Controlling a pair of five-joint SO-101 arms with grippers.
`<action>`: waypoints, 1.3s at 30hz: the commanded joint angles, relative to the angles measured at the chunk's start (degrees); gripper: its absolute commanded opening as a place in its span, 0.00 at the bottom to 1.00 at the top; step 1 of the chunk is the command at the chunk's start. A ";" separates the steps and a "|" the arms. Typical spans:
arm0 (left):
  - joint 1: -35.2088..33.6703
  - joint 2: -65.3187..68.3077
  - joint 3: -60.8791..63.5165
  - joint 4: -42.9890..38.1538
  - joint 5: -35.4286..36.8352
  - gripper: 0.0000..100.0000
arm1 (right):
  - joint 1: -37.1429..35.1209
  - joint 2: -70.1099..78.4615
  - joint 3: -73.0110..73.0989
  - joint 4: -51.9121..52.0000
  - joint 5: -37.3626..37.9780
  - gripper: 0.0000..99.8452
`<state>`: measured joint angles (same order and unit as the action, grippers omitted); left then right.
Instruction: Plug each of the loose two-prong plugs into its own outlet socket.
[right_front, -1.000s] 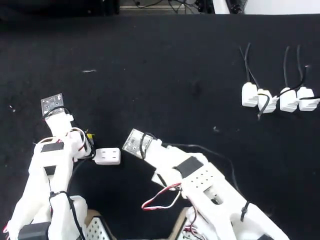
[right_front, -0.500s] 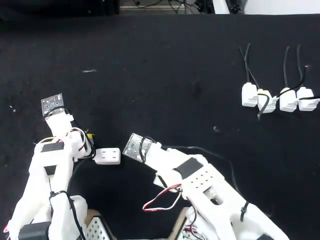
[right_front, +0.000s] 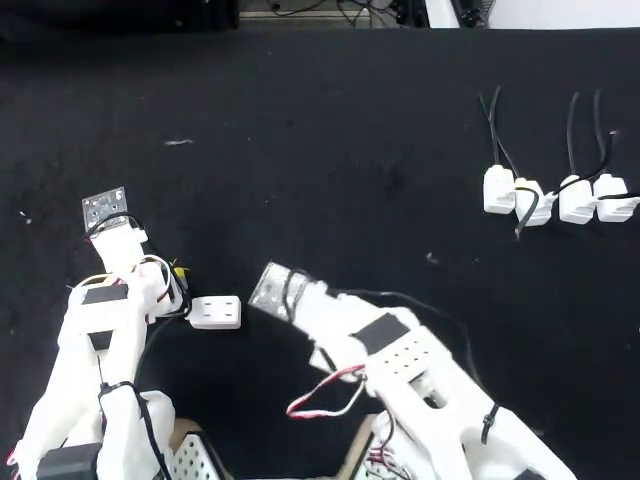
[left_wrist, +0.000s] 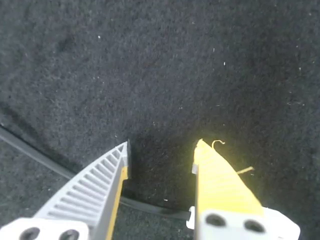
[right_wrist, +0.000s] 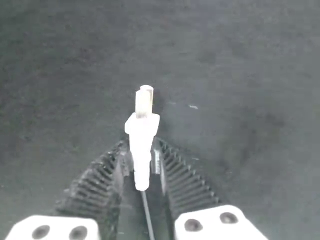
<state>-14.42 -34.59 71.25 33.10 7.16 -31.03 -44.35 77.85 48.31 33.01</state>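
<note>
**Item 1, my right gripper** (right_wrist: 141, 150): closed tight on a white two-prong plug (right_wrist: 142, 131). The ribbed black fingers (right_wrist: 175, 172) clamp the plug's body from both sides. Its prong end sticks out past the fingertips, over bare dark cloth and touching nothing. A thin cord (right_wrist: 146, 212) runs back from the plug between the fingers.

**Item 2, my left gripper** (left_wrist: 162, 150): jaws about half open, with nothing held between them. One finger is grey (left_wrist: 97, 187), the other yellow (left_wrist: 217, 185). Both tips sit low over the cloth. A black cable (left_wrist: 35, 152) passes beneath the grey finger and on under the gap.

**Item 3, white socket block** (right_front: 215, 312): lies flat on the table in the high view, just beside my left arm (right_front: 100, 320) and between my two arms. My right arm (right_front: 400, 360) reaches toward it, and the arm's front end is near the block but apart from it.

**Item 4, row of four white blocks with black cords** (right_front: 555, 197): sits near the table's right edge, well apart from both arms. I cannot tell whether they are plugs, sockets, or both joined.

**Item 5, table** (right_front: 320, 150): covered in black cloth. A broad open stretch lies in the middle, between my arms and the far edge. A small pale fleck (right_front: 178, 142) marks the cloth toward the far left.
</note>
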 joint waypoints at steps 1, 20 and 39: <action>0.48 -0.53 -0.22 -0.79 -0.35 0.22 | 7.91 -4.00 -9.36 5.80 -0.09 0.01; -6.55 -1.14 -8.57 12.75 0.09 0.22 | -10.99 0.13 -25.36 0.88 -14.95 0.01; -6.73 -34.64 1.36 17.58 0.18 0.22 | -15.82 5.14 -15.08 -20.31 -23.21 0.01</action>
<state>-21.19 -57.19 70.02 50.33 7.34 -46.07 -34.86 59.91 35.12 12.00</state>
